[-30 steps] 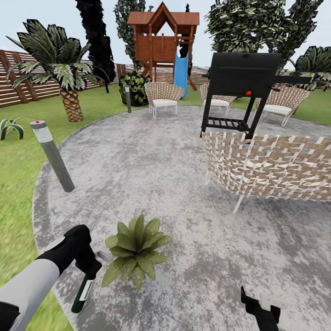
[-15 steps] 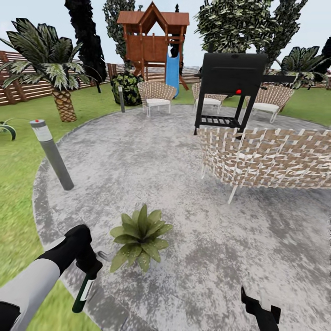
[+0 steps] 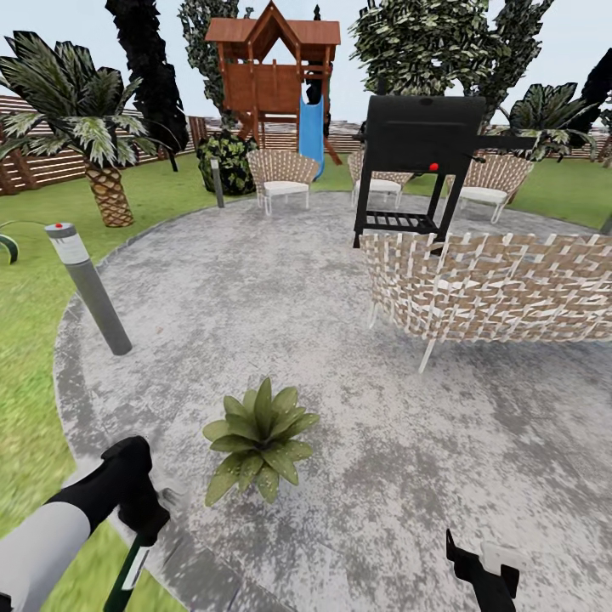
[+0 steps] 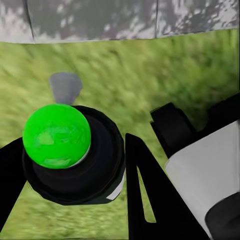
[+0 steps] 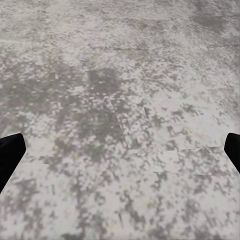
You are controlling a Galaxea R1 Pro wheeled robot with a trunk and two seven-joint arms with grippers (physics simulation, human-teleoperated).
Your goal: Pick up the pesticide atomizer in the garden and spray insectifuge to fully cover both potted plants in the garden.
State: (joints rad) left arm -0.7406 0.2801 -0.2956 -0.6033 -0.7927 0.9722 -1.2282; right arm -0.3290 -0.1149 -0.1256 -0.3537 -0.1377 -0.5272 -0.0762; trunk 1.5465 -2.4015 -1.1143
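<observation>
My left gripper (image 3: 143, 529) is shut on the pesticide atomizer (image 3: 127, 573), which hangs with its dark green end down over the edge between patio and lawn. In the left wrist view the atomizer (image 4: 70, 155) appears end-on, a bright green cap on a dark body between the two fingers (image 4: 145, 195). One potted plant (image 3: 259, 435), a low rosette of pointed green leaves, stands on the round grey patio (image 3: 280, 289) just right of and beyond that gripper. My right gripper (image 3: 481, 578) hangs open low at the right over bare paving (image 5: 120, 115).
A grey bollard light (image 3: 87, 287) stands at the patio's left rim. A woven chair (image 3: 493, 289) and a black grill (image 3: 421, 161) block the right middle. Palm (image 3: 93, 127), playhouse with blue slide (image 3: 276, 76) and more chairs lie beyond. Lawn (image 3: 34, 340) runs along the left.
The head camera has shifted, so the whole scene sits slightly differently. My left arm has dropped lower and back toward me, carrying the atomizer. The right gripper has stayed put.
</observation>
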